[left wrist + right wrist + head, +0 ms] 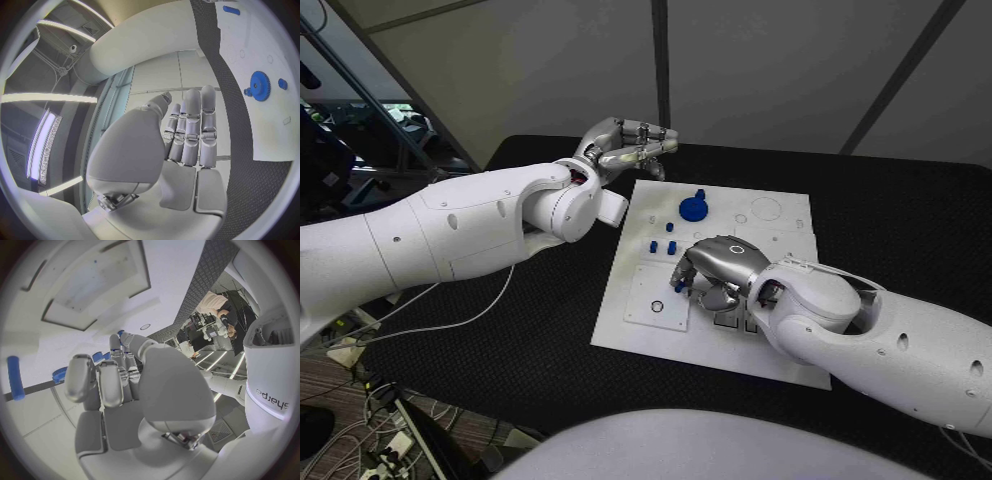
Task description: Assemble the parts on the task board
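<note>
The right hand (718, 268) reaches, fingers curled, over small blue pegs (661, 246) on the board (783, 215); whether it grips one I cannot tell. Next comes the opening of that hand. The left hand (629, 142) hangs empty, fingers together, beyond the far edge.

The white task board (783, 215) is lying flat on the black surface (516, 340), a raised panel with a small ring sitting at its near left corner. A blue gear-shaped part (695, 208) is resting flat near its far edge, and several small blue parts (662, 245) are lying just beside it, toward the middle.
</note>
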`<state>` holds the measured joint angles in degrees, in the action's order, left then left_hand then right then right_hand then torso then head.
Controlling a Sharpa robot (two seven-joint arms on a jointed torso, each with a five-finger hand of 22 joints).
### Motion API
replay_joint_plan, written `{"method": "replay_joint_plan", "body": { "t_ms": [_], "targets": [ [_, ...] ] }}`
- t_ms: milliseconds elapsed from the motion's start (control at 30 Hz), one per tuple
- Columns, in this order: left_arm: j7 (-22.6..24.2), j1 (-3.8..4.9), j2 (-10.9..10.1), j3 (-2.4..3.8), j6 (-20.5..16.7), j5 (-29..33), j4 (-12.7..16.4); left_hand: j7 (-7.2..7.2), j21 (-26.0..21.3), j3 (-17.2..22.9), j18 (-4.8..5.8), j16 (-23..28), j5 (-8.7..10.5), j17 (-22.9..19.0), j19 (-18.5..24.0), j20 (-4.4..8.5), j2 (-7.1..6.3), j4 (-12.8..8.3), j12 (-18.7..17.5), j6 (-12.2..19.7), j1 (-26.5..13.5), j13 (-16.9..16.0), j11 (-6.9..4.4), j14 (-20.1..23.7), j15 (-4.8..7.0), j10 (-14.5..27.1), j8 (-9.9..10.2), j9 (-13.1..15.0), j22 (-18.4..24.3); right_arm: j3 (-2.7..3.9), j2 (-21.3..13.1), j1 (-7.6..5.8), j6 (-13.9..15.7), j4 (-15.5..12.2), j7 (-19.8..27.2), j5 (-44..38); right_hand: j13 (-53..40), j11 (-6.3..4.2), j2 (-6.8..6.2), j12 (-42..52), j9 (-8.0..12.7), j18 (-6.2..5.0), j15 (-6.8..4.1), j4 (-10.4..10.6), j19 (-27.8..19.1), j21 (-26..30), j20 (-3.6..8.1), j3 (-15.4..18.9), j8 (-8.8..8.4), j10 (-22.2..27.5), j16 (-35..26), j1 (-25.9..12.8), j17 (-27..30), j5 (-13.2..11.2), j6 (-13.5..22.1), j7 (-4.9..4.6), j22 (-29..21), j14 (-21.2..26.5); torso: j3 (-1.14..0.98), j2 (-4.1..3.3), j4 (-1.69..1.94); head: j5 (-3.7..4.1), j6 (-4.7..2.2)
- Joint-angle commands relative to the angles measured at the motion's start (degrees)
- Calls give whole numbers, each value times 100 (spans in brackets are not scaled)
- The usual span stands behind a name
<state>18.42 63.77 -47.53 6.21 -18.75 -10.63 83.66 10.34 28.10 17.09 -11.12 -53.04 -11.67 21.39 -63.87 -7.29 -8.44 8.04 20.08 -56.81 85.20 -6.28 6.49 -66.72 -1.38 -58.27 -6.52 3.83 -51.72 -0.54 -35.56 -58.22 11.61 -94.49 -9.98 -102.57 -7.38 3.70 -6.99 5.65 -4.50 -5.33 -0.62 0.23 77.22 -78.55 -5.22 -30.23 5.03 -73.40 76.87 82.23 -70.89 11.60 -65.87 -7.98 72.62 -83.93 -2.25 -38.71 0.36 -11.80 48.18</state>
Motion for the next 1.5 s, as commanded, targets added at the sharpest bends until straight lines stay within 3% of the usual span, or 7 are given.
{"method": "replay_joint_plan", "body": {
  "t_ms": [33, 367, 500, 733, 1167, 1367, 1500],
  "targets": [
    [-13, 10, 14, 3, 71, 19, -12, 24, -29, 26, 77, 36, 13, -5, 38, 3, -1, 0, 35, 19, -36, -8, 3, 11, -33, 39, -1, -1, 6, -7, -11, 2, -89, -12, -28, -66, -5, -11, 10, -38, -6, 108, -26, -19, 36, -25, -12, -4, 19, -41, 16, -42, 4, 16, -45, 5, 8, -283, 0, -2, -3, -1, 0],
    [-24, 9, 37, 2, 87, 18, -35, 29, -32, 30, 78, 41, 14, -8, 40, 1, -7, -4, 38, 29, -39, -8, 7, 12, -36, 51, 0, -2, 7, -7, 27, 2, -188, 17, -92, -67, 1, -4, -6, -71, 0, 105, -22, -25, 22, -23, -15, 24, -7, -20, 5, -101, 29, -13, -16, -3, 3, -276, 4, -5, 1, 21, -27],
    [-33, 10, 37, 2, 93, 18, -31, 30, -34, 32, 78, 45, 14, -10, 41, 0, -10, -6, 40, 34, -41, -7, 9, 14, -37, 57, 1, -2, 8, -7, 63, 2, -251, 52, -134, -68, 66, 92, -126, -216, 67, 91, 64, 70, -54, 33, -72, 158, -158, 269, -13, -368, 73, -11, 303, -99, -73, -261, 9, -5, 3, 26, -28],
    [-40, 10, 25, 2, 91, 18, -29, 30, -34, 32, 78, 45, 14, -10, 41, 0, -10, -6, 40, 34, -41, -7, 9, 14, -37, 57, 1, -2, 8, -8, 78, 2, -111, 67, -157, -68, 206, 171, -255, -208, 77, 38, 128, 133, -221, 184, -151, 333, -152, 758, -96, -540, 210, -132, 619, -83, -273, -215, 5, -1, 2, 18, -14],
    [-92, 9, 29, 1, 124, 18, -43, 38, -43, 48, 78, 61, 13, -20, 47, -4, -13, -19, 50, 55, -39, -7, 16, 22, -42, 82, 2, -2, 10, -7, -36, 5, 617, -28, -41, -40, 335, 228, -297, -160, 68, -38, 173, 134, -465, 431, -197, 509, -145, 1158, -238, -569, 445, 49, 782, -96, -594, -152, -4, 1, -3, 19, -31],
    [-102, 8, 22, -1, 143, 18, -53, 38, -43, 48, 78, 61, 13, -20, 47, -4, -13, -19, 50, 55, -39, -7, 16, 22, -42, 82, 2, -2, 10, -2, -348, 12, 1115, -342, 100, 56, 338, 230, -275, -107, 60, -43, 175, 133, -473, 450, -202, 534, -131, 1166, -267, -553, 495, 121, 764, -110, -615, -144, -9, 6, -14, 41, -79],
    [-104, 8, 14, -3, 151, 18, -62, 43, -46, 52, 78, 67, 14, -23, 49, -6, -15, -21, 54, 63, -43, -7, 20, 25, -44, 91, 2, -3, 12, 51, -637, 8, 1181, -592, 67, 149, 339, 232, -279, -97, 59, -56, 175, 133, -511, 488, -202, 543, -130, 1169, -312, -553, 562, 130, 763, -113, -667, -129, -1, 14, -19, 107, -152]
  ]
}}
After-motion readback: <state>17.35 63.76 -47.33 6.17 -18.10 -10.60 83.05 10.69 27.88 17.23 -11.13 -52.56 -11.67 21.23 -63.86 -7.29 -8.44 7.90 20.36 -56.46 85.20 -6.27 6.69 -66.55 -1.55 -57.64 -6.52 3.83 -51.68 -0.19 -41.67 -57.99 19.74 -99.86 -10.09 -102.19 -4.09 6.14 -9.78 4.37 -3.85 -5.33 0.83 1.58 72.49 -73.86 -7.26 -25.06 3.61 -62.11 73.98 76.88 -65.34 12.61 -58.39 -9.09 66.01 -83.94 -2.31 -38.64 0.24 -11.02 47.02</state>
